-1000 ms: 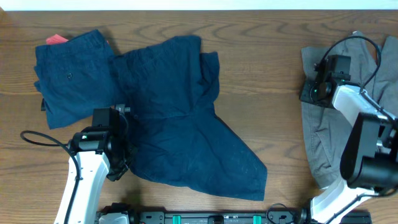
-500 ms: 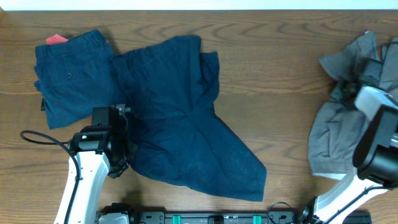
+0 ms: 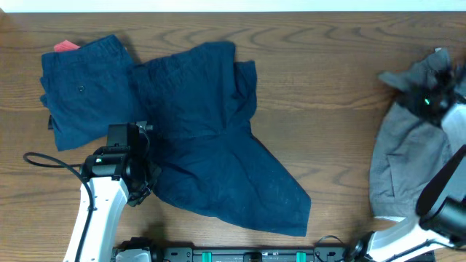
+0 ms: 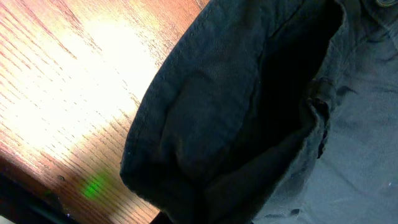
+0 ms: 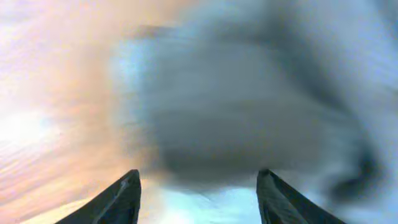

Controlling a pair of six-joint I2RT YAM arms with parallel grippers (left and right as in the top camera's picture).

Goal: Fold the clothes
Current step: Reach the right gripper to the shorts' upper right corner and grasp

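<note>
At the far left a folded navy pair of shorts (image 3: 84, 87) sits on the wooden surface (image 3: 328, 80), with a scrap of something red (image 3: 67, 46) peeking out behind it.

Just below that, my left pincer (image 3: 140, 188) is at the near-left edge of the open navy garment (image 3: 218, 145). The left wrist view is filled by a dark rolled hem (image 4: 236, 118) and shows no fingers, so I cannot tell whether the pincer is spread or pinching.

The garment lies to the right of that pincer. Its long axis runs diagonally from the upper middle of the surface down to the near middle. My left arm is much the nearer one, so I judge the next fold should be driven from this edge, carried across that diagonal.

Far right, the grey garment (image 3: 408, 160) is heaped at the surface's edge, well apart from the navy one. My right pincer (image 5: 198, 177) is spread, with blurred grey cloth ahead of it.
</note>
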